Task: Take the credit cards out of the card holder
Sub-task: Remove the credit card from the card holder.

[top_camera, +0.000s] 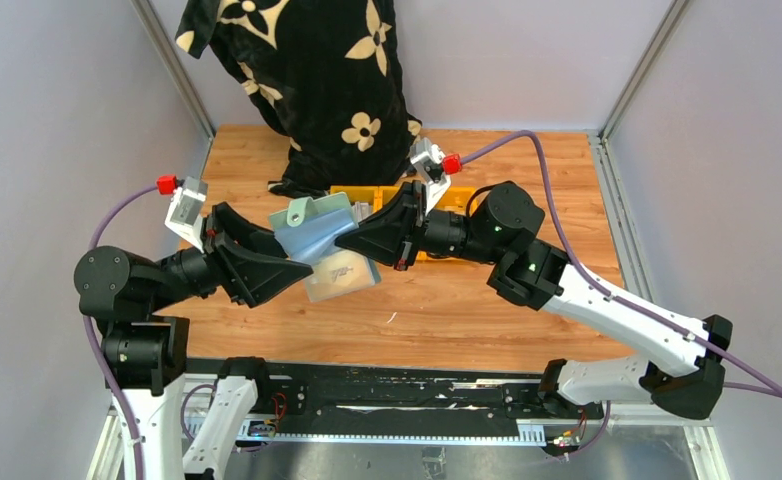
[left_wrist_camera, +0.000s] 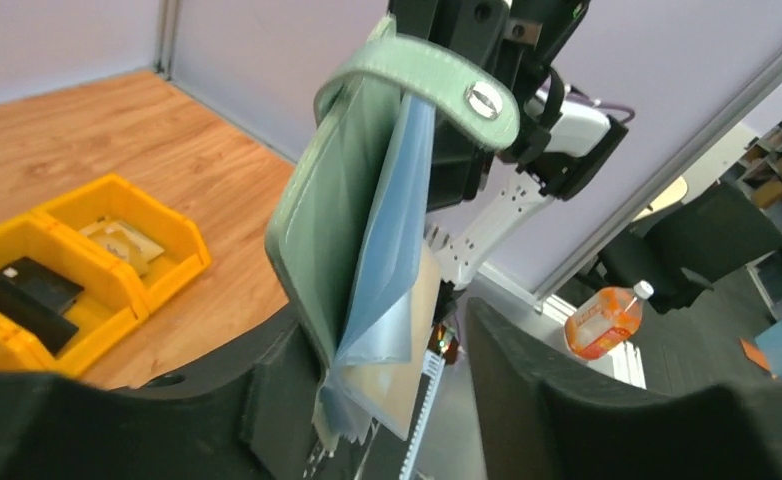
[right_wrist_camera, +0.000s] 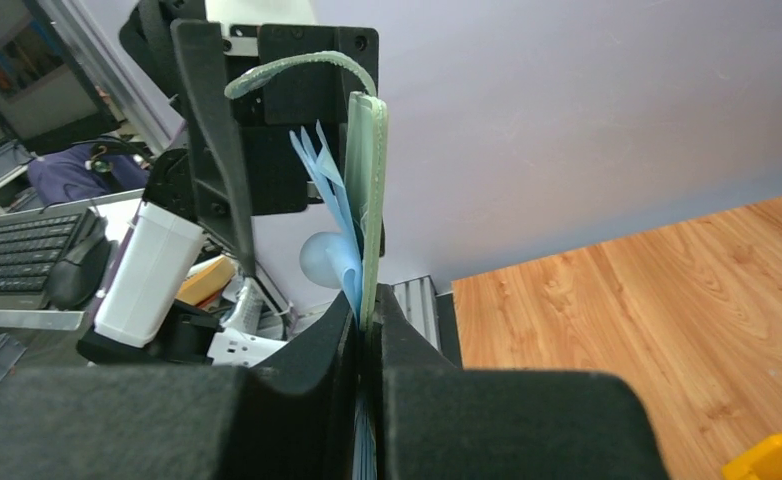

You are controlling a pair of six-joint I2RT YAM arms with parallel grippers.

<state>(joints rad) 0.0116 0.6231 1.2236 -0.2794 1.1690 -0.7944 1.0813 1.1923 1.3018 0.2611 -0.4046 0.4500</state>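
Note:
The sage-green card holder [top_camera: 312, 228] is held open in the air between both arms, its pale blue inside pockets hanging down. My right gripper [top_camera: 352, 240] is shut on its right edge; in the right wrist view the green cover [right_wrist_camera: 372, 200] runs up from the closed jaws [right_wrist_camera: 367, 312]. My left gripper [top_camera: 285, 268] is open, its jaws standing on either side of the holder's lower part [left_wrist_camera: 367, 250], with the left finger [left_wrist_camera: 267, 390] against the cover. A tan credit card [left_wrist_camera: 412, 360] shows inside a clear pocket. Black cards [left_wrist_camera: 25, 290] and a tan one [left_wrist_camera: 119, 240] lie in the yellow bins.
Yellow bins [top_camera: 447, 195] sit on the wooden table [top_camera: 527, 330] behind my right gripper; they also show in the left wrist view [left_wrist_camera: 157, 215]. A black floral cloth [top_camera: 317, 80] hangs at the back. Grey walls close in both sides.

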